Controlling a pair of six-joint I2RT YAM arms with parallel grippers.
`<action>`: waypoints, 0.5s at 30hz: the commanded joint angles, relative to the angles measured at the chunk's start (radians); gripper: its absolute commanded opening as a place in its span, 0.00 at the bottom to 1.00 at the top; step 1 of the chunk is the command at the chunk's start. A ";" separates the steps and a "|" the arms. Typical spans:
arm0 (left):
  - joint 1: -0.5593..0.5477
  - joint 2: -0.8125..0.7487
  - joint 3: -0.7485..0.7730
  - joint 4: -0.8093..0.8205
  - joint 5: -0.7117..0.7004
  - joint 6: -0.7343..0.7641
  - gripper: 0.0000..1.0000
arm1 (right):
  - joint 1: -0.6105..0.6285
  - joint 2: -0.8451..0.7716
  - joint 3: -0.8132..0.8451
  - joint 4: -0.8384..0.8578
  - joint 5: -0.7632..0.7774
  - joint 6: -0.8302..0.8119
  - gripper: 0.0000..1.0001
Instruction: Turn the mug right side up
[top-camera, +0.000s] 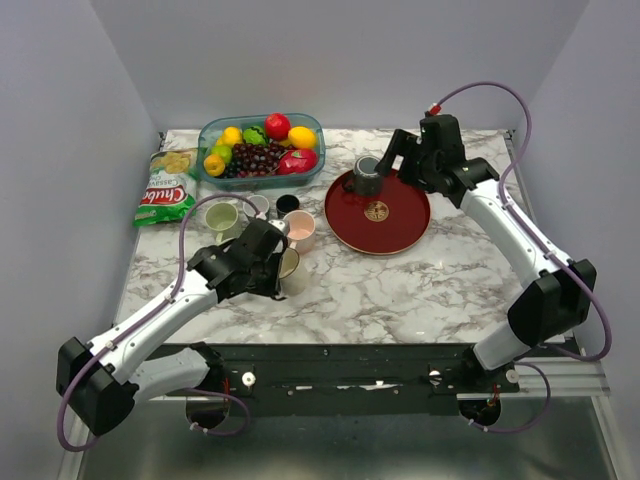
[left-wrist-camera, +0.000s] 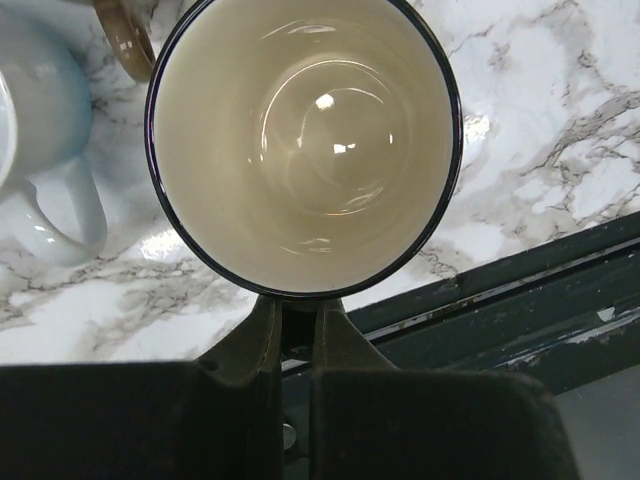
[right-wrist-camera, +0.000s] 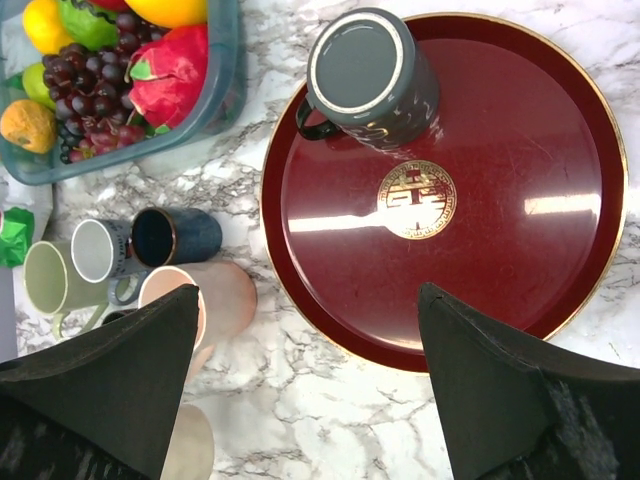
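A dark grey mug stands upside down, base up, on the far-left part of a round red tray. My right gripper hovers open above the tray's back part, close to the grey mug, with nothing between its fingers. My left gripper is shut on a cream mug with a dark rim. It grips just below the rim, and the mug's empty mouth faces the wrist camera. The gripped part is hidden.
Pale green, white, dark blue and pink mugs cluster left of the tray. A clear bin of fruit and a chips bag sit at the back left. The table's dark front rail runs close by.
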 joint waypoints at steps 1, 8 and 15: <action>-0.021 -0.034 -0.026 -0.034 -0.069 -0.130 0.00 | -0.003 0.028 0.046 -0.052 0.028 -0.020 0.96; -0.056 -0.030 -0.072 -0.115 -0.155 -0.337 0.00 | -0.006 0.045 0.066 -0.067 0.025 -0.022 0.96; -0.096 -0.020 -0.106 -0.178 -0.298 -0.499 0.00 | -0.008 0.076 0.074 -0.098 0.022 -0.023 0.96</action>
